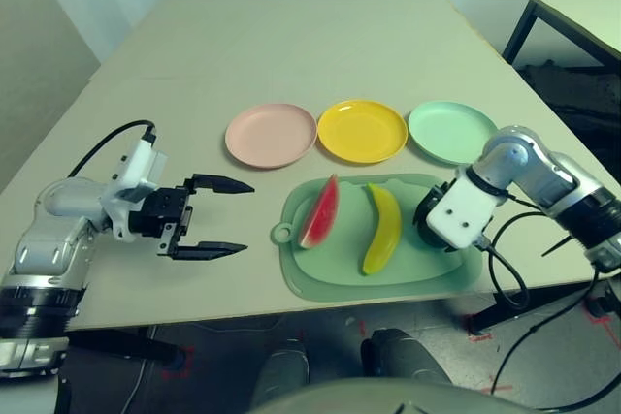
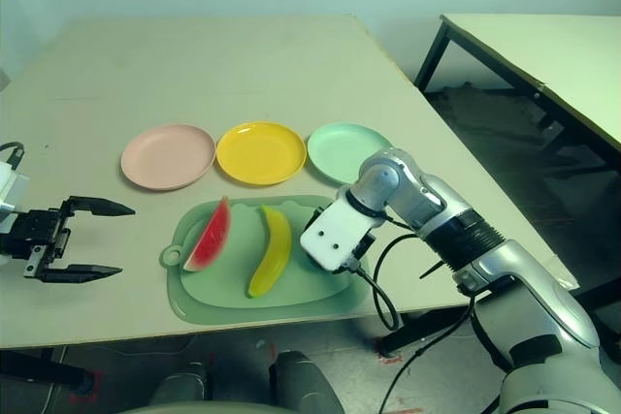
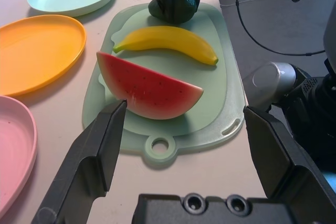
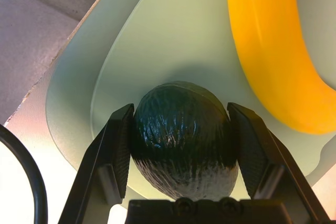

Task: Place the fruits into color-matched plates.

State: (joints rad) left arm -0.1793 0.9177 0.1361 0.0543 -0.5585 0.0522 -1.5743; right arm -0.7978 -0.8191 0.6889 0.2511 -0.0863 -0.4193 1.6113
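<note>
The dark green avocado rests on the pale green cutting board at its right end, and my right gripper is shut on it, a finger pressed against each side. The yellow banana lies mid-board, with the red watermelon wedge to its left. Behind the board stand the pink plate, yellow plate and mint green plate, all bare. My left gripper hovers open over the table left of the board, pointing at the watermelon.
The cutting board's ring tab points toward my left gripper. A black cable loops from my right wrist past the table's front right edge. A second table stands at the far right.
</note>
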